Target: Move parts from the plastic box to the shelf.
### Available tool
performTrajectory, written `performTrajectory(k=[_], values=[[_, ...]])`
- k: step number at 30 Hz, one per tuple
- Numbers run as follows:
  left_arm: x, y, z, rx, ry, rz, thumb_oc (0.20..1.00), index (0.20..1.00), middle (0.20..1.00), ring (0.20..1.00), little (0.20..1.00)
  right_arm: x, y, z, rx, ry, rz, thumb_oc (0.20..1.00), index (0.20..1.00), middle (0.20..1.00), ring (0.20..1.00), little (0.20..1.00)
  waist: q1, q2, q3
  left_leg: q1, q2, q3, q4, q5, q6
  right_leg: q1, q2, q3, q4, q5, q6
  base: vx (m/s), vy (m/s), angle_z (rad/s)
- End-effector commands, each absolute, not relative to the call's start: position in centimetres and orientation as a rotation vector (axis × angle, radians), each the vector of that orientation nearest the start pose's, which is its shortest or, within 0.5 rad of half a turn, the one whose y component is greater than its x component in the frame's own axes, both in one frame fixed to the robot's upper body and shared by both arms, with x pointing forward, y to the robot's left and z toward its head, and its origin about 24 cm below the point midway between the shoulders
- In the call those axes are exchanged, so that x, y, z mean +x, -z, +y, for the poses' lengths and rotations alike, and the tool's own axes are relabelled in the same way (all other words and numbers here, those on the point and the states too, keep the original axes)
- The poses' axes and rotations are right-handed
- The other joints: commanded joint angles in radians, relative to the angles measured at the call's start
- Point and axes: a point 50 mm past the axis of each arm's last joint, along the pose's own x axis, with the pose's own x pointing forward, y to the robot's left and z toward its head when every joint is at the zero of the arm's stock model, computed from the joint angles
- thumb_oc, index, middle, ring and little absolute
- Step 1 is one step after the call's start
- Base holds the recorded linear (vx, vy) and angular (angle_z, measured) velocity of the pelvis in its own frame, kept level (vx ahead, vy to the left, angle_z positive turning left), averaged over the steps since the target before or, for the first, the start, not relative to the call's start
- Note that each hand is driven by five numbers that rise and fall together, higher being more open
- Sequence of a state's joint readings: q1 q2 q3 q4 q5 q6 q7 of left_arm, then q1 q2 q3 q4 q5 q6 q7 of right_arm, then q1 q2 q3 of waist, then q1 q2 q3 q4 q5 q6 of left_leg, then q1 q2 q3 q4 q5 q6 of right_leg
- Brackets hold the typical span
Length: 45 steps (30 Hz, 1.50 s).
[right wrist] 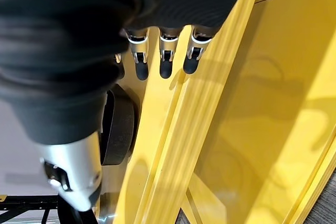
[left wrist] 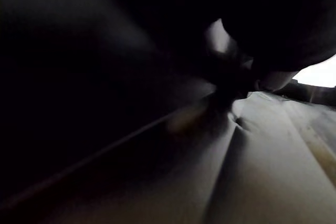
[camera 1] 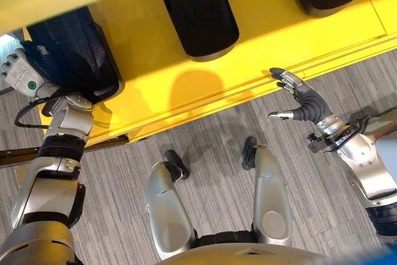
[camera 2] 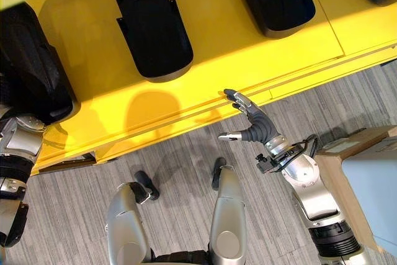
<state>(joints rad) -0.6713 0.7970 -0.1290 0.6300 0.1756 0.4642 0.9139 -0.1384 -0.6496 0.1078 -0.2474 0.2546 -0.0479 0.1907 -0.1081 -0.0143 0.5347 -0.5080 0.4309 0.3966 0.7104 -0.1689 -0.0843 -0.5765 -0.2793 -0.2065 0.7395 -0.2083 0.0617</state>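
Eye views: four black parts (camera 2: 152,26) sitting on the yellow shelf (camera 2: 205,97), leftmost part (camera 1: 71,51) with the left hand (camera 1: 22,72) at its near end, fingers hidden so can't tell the grip; right hand (camera 2: 251,125) empty beside the shelf edge, fingers spread. Left wrist view: mostly dark. Right wrist view: straight fingers (right wrist: 165,59) over the shelf lip. Probably stiff, light moulded shells, a bit slick, best grabbed by the rim.

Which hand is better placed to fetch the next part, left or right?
Right, probably. The right hand hovers open and empty at the yellow shelf edge. The left arm reaches to the leftmost black part on the shelf, its fingers hidden.
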Motion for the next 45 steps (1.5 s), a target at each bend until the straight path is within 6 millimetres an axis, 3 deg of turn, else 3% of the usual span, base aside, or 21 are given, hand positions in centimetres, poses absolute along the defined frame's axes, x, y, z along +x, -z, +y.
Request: performTrajectory(k=[1,14,21,29,30,31,32,45], values=[[30.6,-20.0,36.6,1.167,-1.338,-0.084,0.200,0.200,0.200,0.200,0.200,26.3,-16.9,-19.1,-0.389,-0.397,-0.423,1.000,1.000,1.000,1.000,1.000,0.004,-0.033,-0.030,-0.046,0.004,-0.006,-0.008,0.049,0.000,0.038,-0.053,-0.027,-0.101,0.079,0.068,0.00,0.000,0.00],[31.5,-22.4,35.7,1.236,-1.325,-0.156,0.200,0.200,0.200,0.200,0.200,26.9,-17.4,-18.9,-0.389,-0.392,-0.424,1.000,1.000,1.000,1.000,1.000,0.002,-0.037,-0.017,-0.060,-0.001,-0.003,-0.006,0.043,-0.002,0.015,-0.051,-0.026,-0.092,0.082,0.069,0.00,0.003,0.01],[31.9,-22.8,35.3,1.287,-1.312,-0.171,0.200,0.200,0.200,0.200,0.200,27.1,-17.4,-19.0,-0.386,-0.390,-0.425,1.000,1.000,1.000,1.000,1.000,-0.001,-0.035,-0.015,-0.059,-0.009,-0.001,-0.014,0.043,0.001,0.007,-0.053,-0.025,-0.093,0.088,0.071,0.00,0.000,0.00],[32.2,-21.9,35.0,1.198,-1.310,-0.134,0.200,0.200,0.200,0.200,0.200,27.3,-17.4,-18.8,-0.392,-0.391,-0.426,1.000,1.000,1.000,1.000,1.000,0.000,-0.033,-0.015,-0.060,-0.015,-0.003,-0.023,0.046,0.001,0.000,-0.054,-0.023,-0.096,0.092,0.072,0.00,0.000,0.00],[32.2,-21.8,35.0,1.196,-1.315,-0.128,0.244,0.244,0.244,0.244,0.244,27.3,-17.3,-18.7,-0.394,-0.389,-0.426,1.000,1.000,1.000,1.000,1.000,0.001,-0.033,-0.015,-0.059,-0.015,-0.003,-0.024,0.046,0.001,-0.001,-0.054,-0.023,-0.096,0.092,0.072,0.00,0.000,0.00],[32.2,-21.8,35.0,1.193,-1.323,-0.124,0.715,0.715,0.715,0.715,0.715,27.4,-17.4,-18.7,-0.394,-0.387,-0.426,1.000,1.000,1.000,1.000,1.000,0.001,-0.034,-0.015,-0.059,-0.015,-0.003,-0.025,0.046,0.001,0.000,-0.055,-0.024,-0.097,0.092,0.072,0.00,0.000,0.00],[32.2,-21.6,35.2,1.150,-1.322,-0.093,1.000,1.000,1.000,1.000,1.000,27.4,-17.4,-18.7,-0.396,-0.388,-0.427,1.000,1.000,1.000,1.000,1.000,0.003,-0.034,-0.015,-0.061,-0.016,-0.003,-0.027,0.048,0.001,-0.002,-0.053,-0.025,-0.096,0.092,0.072,0.00,0.000,0.00],[32.0,-19.2,35.0,0.926,-1.353,-0.021,1.000,1.000,1.000,1.000,1.000,27.5,-17.5,-18.3,-0.393,-0.387,-0.423,1.000,1.000,1.000,1.000,1.000,0.009,-0.041,-0.015,-0.045,-0.022,-0.002,-0.045,0.048,-0.001,0.006,-0.050,-0.034,-0.105,0.093,0.073,0.00,0.000,0.00]])
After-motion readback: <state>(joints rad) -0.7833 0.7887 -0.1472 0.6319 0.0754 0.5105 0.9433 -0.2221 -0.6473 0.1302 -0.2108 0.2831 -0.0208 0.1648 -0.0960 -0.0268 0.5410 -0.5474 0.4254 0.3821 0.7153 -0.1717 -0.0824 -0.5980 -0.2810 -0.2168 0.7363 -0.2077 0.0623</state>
